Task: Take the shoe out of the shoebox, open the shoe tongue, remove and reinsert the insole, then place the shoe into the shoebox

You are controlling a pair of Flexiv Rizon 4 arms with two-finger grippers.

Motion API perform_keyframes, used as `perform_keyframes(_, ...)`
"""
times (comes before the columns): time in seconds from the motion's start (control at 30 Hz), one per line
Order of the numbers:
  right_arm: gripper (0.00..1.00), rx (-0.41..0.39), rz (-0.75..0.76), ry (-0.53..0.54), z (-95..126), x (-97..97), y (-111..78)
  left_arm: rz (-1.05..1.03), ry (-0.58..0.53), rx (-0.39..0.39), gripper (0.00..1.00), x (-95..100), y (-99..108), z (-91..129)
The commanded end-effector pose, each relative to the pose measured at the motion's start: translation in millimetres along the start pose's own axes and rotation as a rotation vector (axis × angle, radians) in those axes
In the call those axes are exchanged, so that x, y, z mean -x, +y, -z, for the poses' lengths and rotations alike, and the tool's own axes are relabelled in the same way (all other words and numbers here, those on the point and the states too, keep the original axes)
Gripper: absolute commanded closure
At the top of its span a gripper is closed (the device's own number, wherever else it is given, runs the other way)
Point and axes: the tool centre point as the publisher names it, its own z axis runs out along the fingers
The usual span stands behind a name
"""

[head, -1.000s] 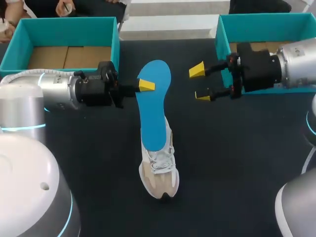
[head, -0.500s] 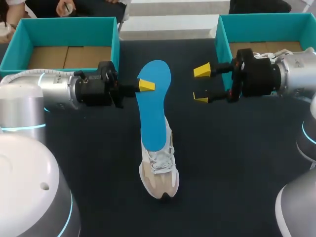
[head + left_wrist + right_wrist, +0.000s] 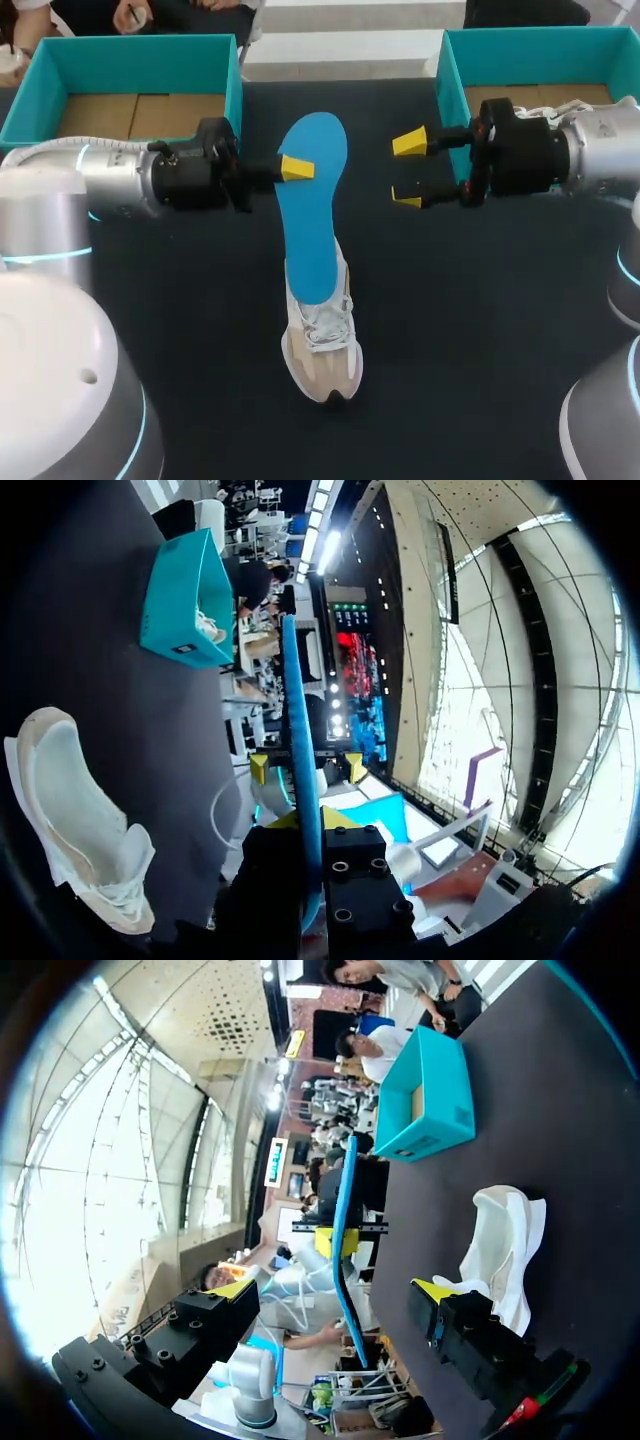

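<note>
Over the middle of the table, my left gripper (image 3: 296, 168) has the blue insole (image 3: 312, 210) clamped between its fingers near the broad end. The insole hangs over the white shoe (image 3: 322, 350), which lies on the dark tabletop between the two teal shoeboxes. My right gripper (image 3: 408, 170) sits just off the right shoebox (image 3: 540, 36) with its fingers spread wide and nothing in them.

I judge the insole to be out, so reinsertion is the step in hand. The next move calls for tipping the narrow end down into the shoe's opening. My free right gripper could steady the shoe or hold the tongue back.

From the head view the insole overlaps the shoe, and I cannot tell whether its lower end is inside. The right wrist view settles it. The insole (image 3: 345, 1250) shows edge-on with a gap between it and the shoe (image 3: 505, 1245). The left wrist view shows the thin edge pinched from both sides, and something white inside the right shoebox (image 3: 185, 605).
</note>
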Motion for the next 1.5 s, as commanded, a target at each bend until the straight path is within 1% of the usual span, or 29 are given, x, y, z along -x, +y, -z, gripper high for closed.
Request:
perform_keyframes(0.03, 0.0, 0.0, -0.001, -0.001, -2, 0.0, 1.1, -0.193, 0.024, 0.07, 1.0, -7.4, -13, 7)
perform_keyframes(0.07, 0.0, 0.0, -0.001, -0.001, -2, 0.0, 1.1, -0.29, 0.006, 0.1, 1.0, -9.4, -16, 8)
perform_keyframes(0.1, 0.0, 0.0, -0.001, -0.001, -2, 0.0, 1.1, -0.301, 0.002, 0.106, 1.0, -9.7, -16, 9)
perform_keyframes(0.13, 0.0, 0.0, -0.001, -0.001, -2, 0.0, 1.1, -0.36, -0.013, 0.119, 1.0, -11.8, -18, 10)
perform_keyframes(0.2, 0.0, 0.0, -0.001, -0.001, -2, 0.0, 1.1, -0.536, -0.07, 0.161, 1.0, -14.8, -20, 10)
perform_keyframes(0.23, 0.0, 0.0, -0.001, -0.001, -2, 0.0, 1.1, -0.595, -0.085, 0.146, 1.0, -16.4, -22, 10)
perform_keyframes(0.27, 0.0, 0.0, -0.001, -0.001, -2, 0.0, 1.1, -0.622, -0.088, 0.149, 1.0, -17.6, -23, 10)
perform_keyframes(0.37, 0.0, 0.0, -0.001, -0.001, -2, 0.0, 1.1, -0.858, -0.123, 0.155, 1.0, -22.6, -25, 12)
perform_keyframes(0.47, 0.0, 0.0, -0.001, -0.001, -2, 0.0, 1.1, -0.989, -0.148, 0.116, 1.0, -26.9, -28, 14)
perform_keyframes(0.6, 0.0, 0.0, -0.001, -0.001, -2, 0.0, 1.1, -1.256, -0.181, 0.052, 1.0, -31.4, -36, 19)
perform_keyframes(0.67, 0.0, 0.0, -0.001, -0.001, -2, 0.0, 1.1, -1.308, -0.182, 0.05, 1.0, -32.1, -38, 20)
perform_keyframes(0.7, 0.0, 0.0, -0.001, -0.001, -2, 0.0, 1.1, -1.437, -0.205, 0.039, 1.0, -32.1, -40, 22)
perform_keyframes(0.73, 0.0, 0.0, -0.001, -0.001, -2, 0.0, 1.1, -1.47, -0.213, 0.043, 1.0, -31.9, -41, 23)
perform_keyframes(0.77, 0.0, 0.0, -0.001, -0.001, -2, 0.0, 1.1, -1.562, -0.225, 0.033, 1.0, -31.3, -42, 24)
perform_keyframes(0.87, 0.0, 0.0, -0.001, -0.001, -2, 0.0, 1.1, -1.738, -0.244, 0.039, 1.0, -31.2, -44, 26)
perform_keyframes(0.9, 0.0, 0.0, -0.001, -0.001, -2, 0.0, 1.1, -1.738, -0.244, 0.039, 1.0, -31.2, -44, 26)
perform_keyframes(0.93, 0.0, 0.0, -0.001, -0.001, -2, 0.0, 1.1, -1.855, -0.249, 0.063, 1.0, -29.7, -44, 26)
perform_keyframes(0.97, 0.0, 0.0, -0.001, -0.001, -2, 0.0, 1.1, -1.955, -0.249, 0.108, 1.0, -28.1, -44, 26)
perform_keyframes(1.03, 0.0, 0.0, -0.001, -0.001, -2, 0.0, 1.1, -2.071, -0.248, 0.117, 1.0, -27.4, -44, 26)
perform_keyframes(1.13, 0.0, 0.0, -0.001, -0.001, -2, 0.0, 1.1, -2.174, -0.218, 0.135, 1.0, -25.7, -44, 27)
perform_keyframes(1.17, 0.0, 0.0, -0.001, -0.001, -2, 0.0, 1.1, -2.212, -0.214, 0.124, 1.0, -25.5, -44, 28)
perform_keyframes(1.2, 0.0, 0.0, -0.001, -0.001, -2, 0.0, 1.1, -2.233, -0.203, 0.131, 1.0, -25.2, -44, 29)
perform_keyframes(1.27, 0.0, 0.0, -0.001, -0.001, -2, 0.0, 1.1, -2.248, -0.202, 0.121, 1.0, -24.8, -43, 30)
perform_keyframes(1.33, 0.0, 0.0, -0.001, -0.001, -2, 0.0, 1.1, -2.239, -0.225, 0.113, 1.0, -23.7, -46, 33)
perform_keyframes(1.5, 0.0, 0.0, -0.001, -0.001, -2, 0.0, 1.1, -2.239, -0.225, 0.113, 1.0, -23.7, -46, 33)
